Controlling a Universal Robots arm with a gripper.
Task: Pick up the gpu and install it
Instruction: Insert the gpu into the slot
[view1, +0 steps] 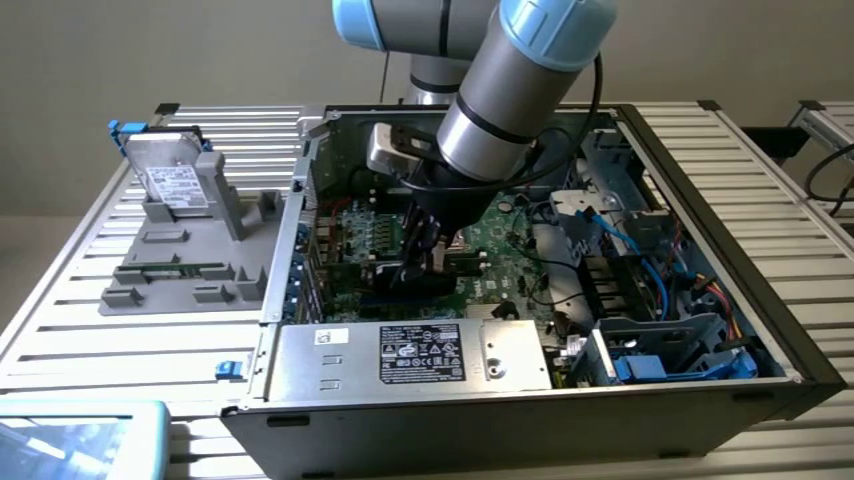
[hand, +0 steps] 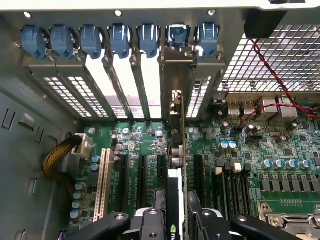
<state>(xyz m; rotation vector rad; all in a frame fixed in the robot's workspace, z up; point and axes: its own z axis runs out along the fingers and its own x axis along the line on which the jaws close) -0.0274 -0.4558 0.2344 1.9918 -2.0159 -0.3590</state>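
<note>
The gpu (hand: 173, 187) stands on edge between my fingers (hand: 150, 222), with its black cooler on one side and the thin green board on the other. My gripper (hand: 177, 220) is shut on it. The card's silver end bracket (hand: 176, 75) lies in a rear slot opening under a blue latch (hand: 178, 35). The card is in line with a black expansion slot of the motherboard (hand: 280, 165); I cannot tell whether it is seated. In the exterior view my gripper (view1: 420, 262) reaches down into the open computer case (view1: 701, 160), with the dark gpu (view1: 398, 278) at its tip over the motherboard (view1: 501, 235).
A power supply (view1: 414, 355) fills the case's near side, and drive cages with blue cables (view1: 667, 340) sit at the exterior view's right. A silver hard drive (view1: 174, 180) leans on a grey fixture (view1: 187, 260) at the left. A row of blue slot latches (hand: 112, 40) lines the rear wall.
</note>
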